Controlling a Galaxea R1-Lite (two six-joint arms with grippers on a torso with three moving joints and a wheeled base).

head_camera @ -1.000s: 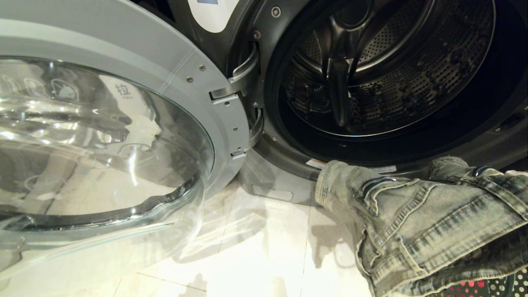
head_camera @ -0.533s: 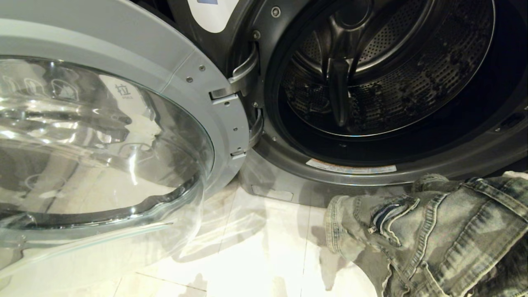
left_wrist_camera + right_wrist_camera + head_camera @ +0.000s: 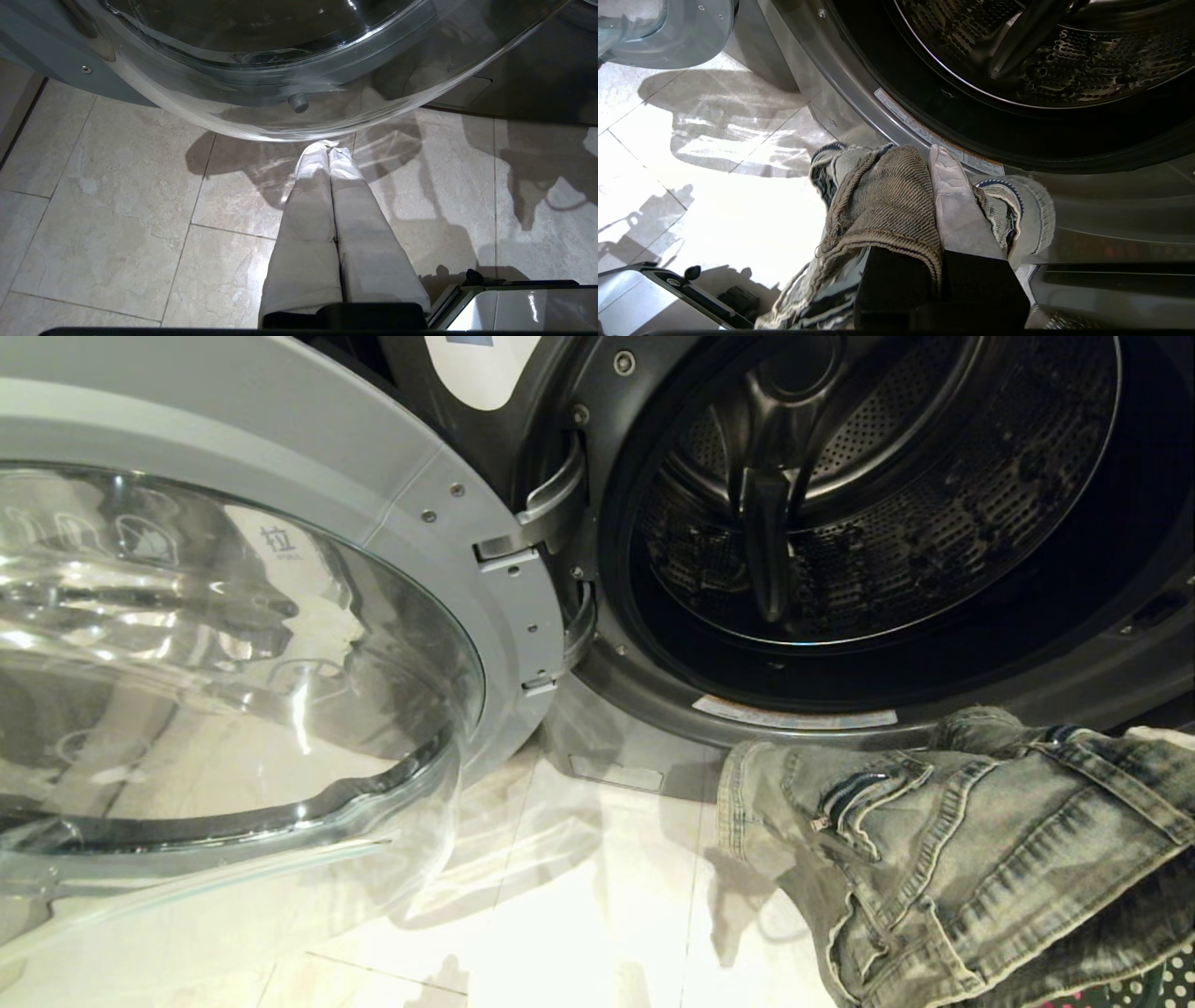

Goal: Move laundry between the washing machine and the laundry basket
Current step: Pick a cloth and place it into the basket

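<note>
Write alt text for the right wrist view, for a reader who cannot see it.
The right hand is shut on a pale denim garment, held just below the open washing machine and its dark drum. Pale floor tiles lie beside it.

Tiled floor (image 3: 579,905) (pale) bears washing machine (image 3: 635,709).

You've got one readable mark: the Chinese character 拉 on a small sticker (image 3: 279,540) on the open door (image 3: 392,485). The long warning label (image 3: 794,713) along the drum opening's lower rim carries print too small to read.
</note>
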